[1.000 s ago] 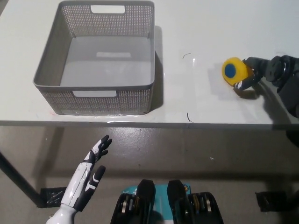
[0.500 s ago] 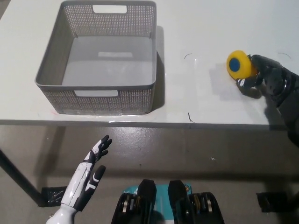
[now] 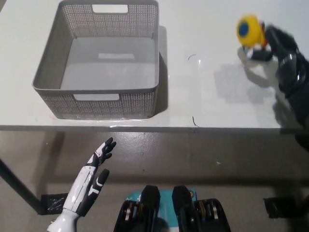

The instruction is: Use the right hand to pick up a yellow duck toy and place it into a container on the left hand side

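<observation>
At two o'clock, the black right hand [image 3: 282, 48] clasps the yellow duck toy [image 3: 250, 31]; the grey basket [image 3: 99, 94] sits at ten; the white left hand [image 3: 89, 186] rests spread; no writing legible.

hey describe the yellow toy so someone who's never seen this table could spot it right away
Start at the grey mesh basket on the white table, then look to the far right. There the black right robot hand holds the duck toy: the only bright yellow thing, with a blue disc.

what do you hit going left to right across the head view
white left hand → grey basket → yellow duck toy → black right hand
</observation>
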Action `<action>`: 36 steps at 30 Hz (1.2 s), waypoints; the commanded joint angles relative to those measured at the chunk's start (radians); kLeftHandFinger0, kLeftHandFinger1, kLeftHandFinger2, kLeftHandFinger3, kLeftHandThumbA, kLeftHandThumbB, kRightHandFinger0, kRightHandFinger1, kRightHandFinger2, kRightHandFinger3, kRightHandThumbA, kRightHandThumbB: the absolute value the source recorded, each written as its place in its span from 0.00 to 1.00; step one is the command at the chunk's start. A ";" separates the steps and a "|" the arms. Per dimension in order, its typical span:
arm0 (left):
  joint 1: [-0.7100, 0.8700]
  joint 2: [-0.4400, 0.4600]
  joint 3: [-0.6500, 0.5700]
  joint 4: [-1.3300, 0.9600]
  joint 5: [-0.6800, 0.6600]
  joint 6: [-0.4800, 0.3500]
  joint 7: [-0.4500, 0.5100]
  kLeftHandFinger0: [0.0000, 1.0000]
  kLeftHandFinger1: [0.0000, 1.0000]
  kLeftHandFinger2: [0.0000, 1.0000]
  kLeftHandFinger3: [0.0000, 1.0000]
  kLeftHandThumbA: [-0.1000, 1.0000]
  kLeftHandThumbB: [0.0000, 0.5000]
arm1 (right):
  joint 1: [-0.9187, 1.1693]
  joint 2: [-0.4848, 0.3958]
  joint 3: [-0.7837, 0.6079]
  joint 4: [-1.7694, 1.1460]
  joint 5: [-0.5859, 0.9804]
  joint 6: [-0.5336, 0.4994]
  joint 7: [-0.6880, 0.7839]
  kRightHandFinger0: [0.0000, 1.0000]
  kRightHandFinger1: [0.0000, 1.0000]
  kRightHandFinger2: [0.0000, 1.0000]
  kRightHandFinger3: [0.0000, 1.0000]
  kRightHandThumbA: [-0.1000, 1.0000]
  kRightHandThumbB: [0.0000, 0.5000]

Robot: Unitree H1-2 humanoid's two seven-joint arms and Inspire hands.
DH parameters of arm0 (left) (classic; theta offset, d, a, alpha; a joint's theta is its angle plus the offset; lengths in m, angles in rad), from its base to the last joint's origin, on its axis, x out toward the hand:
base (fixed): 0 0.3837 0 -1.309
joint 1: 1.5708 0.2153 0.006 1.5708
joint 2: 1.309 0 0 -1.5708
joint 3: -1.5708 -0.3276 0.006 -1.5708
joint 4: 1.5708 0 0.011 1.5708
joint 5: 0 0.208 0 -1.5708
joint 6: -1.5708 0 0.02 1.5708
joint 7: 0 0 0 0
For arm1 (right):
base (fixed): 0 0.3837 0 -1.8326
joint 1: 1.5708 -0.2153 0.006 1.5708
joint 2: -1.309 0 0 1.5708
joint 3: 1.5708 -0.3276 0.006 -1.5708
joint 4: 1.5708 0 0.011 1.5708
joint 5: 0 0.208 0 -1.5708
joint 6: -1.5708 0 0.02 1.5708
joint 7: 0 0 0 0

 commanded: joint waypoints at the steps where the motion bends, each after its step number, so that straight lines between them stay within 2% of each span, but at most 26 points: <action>1: -0.001 0.012 0.012 -0.041 -0.001 0.000 -0.003 1.00 1.00 1.00 1.00 1.00 0.44 | -0.110 0.013 -0.015 -0.105 0.005 -0.057 -0.077 0.00 0.45 0.81 0.89 0.00 0.33; 2: 0.000 0.012 0.011 -0.042 -0.001 0.000 -0.003 1.00 1.00 1.00 1.00 1.00 0.43 | -0.111 0.019 -0.011 -0.130 -0.001 -0.051 -0.075 0.00 0.45 0.80 0.89 0.00 0.30; 4: 0.006 0.013 0.010 -0.045 0.003 -0.001 -0.004 1.00 1.00 1.00 1.00 1.00 0.43 | -0.107 0.027 -0.007 -0.178 -0.007 -0.039 -0.066 0.00 0.48 0.80 0.89 0.00 0.32; 9: 0.008 0.011 0.012 -0.048 0.006 0.003 -0.003 1.00 1.00 1.00 1.00 1.00 0.43 | -0.124 0.072 -0.027 -0.283 0.011 0.027 -0.022 0.00 0.48 0.78 0.89 0.00 0.32; 13: 0.010 0.013 0.012 -0.048 0.004 0.005 -0.005 1.00 1.00 1.00 1.00 1.00 0.43 | -0.134 0.109 -0.024 -0.368 0.000 0.095 0.013 0.01 0.50 0.82 0.96 0.00 0.28; 17: 0.013 0.012 0.009 -0.041 0.004 -0.004 -0.005 1.00 1.00 1.00 1.00 1.00 0.42 | -0.155 0.166 -0.002 -0.365 -0.021 0.084 -0.004 0.01 0.48 0.79 0.94 0.00 0.28; 19: 0.013 0.013 0.009 -0.042 0.008 -0.003 -0.005 1.00 1.00 1.00 1.00 1.00 0.42 | -0.170 0.200 0.000 -0.353 -0.020 0.103 -0.002 0.02 0.48 0.81 0.94 0.00 0.29; 21: 0.013 0.013 0.007 -0.043 0.008 0.001 -0.008 1.00 1.00 1.00 1.00 1.00 0.41 | -0.185 0.242 -0.001 -0.324 -0.008 0.069 -0.010 0.00 0.43 0.77 0.82 0.00 0.35; 23: 0.010 0.012 0.004 -0.043 0.007 0.004 -0.011 1.00 1.00 1.00 1.00 1.00 0.42 | -0.193 0.263 -0.003 -0.302 -0.002 0.052 -0.012 0.00 0.40 0.75 0.80 0.00 0.34; 28: 0.005 0.013 -0.002 -0.043 0.010 0.006 -0.017 1.00 1.00 1.00 1.00 1.00 0.42 | -0.234 0.334 0.032 -0.201 -0.030 0.050 -0.032 0.00 0.44 0.82 0.91 0.00 0.37; 30: 0.004 0.015 -0.003 -0.046 0.011 0.008 -0.020 1.00 1.00 1.00 1.00 1.00 0.42 | -0.245 0.344 0.041 -0.175 -0.032 0.050 -0.029 0.01 0.46 0.83 0.92 0.00 0.38; 36: -0.007 0.017 -0.005 -0.040 0.012 0.006 -0.027 1.00 1.00 1.00 1.00 1.00 0.41 | -0.263 0.350 0.060 -0.125 -0.034 0.024 -0.042 0.06 0.50 0.86 0.86 0.00 0.37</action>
